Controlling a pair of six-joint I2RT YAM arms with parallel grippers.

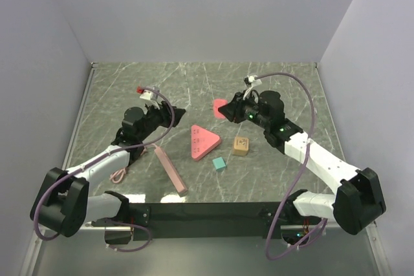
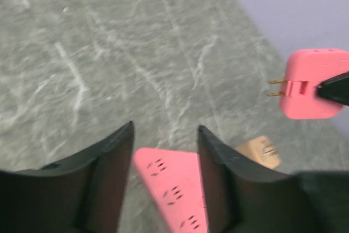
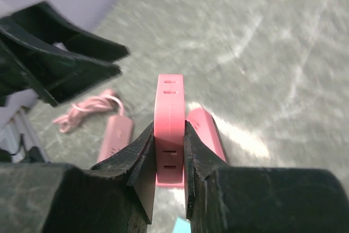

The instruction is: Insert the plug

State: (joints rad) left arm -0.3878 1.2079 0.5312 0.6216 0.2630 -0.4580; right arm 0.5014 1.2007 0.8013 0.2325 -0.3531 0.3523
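My right gripper (image 1: 231, 109) is shut on the plug (image 1: 220, 108), a flat pink square adapter held on edge above the table. In the right wrist view the plug (image 3: 169, 129) sits squeezed between both fingers. From the left wrist view its two brass prongs stick out to the left of the plug (image 2: 308, 83). A pink triangular power strip (image 1: 203, 141) lies flat on the table, sockets up. My left gripper (image 1: 173, 116) hovers to the left of the strip, open, with only the strip (image 2: 174, 189) showing below between its fingers (image 2: 117, 151).
A long pink power strip (image 1: 170, 169) with a coiled cord (image 1: 119, 174) lies at the front left. A tan cube (image 1: 241, 145) and a small teal cube (image 1: 220, 163) sit right of the triangle. Grey walls close in the marble table (image 1: 194, 82).
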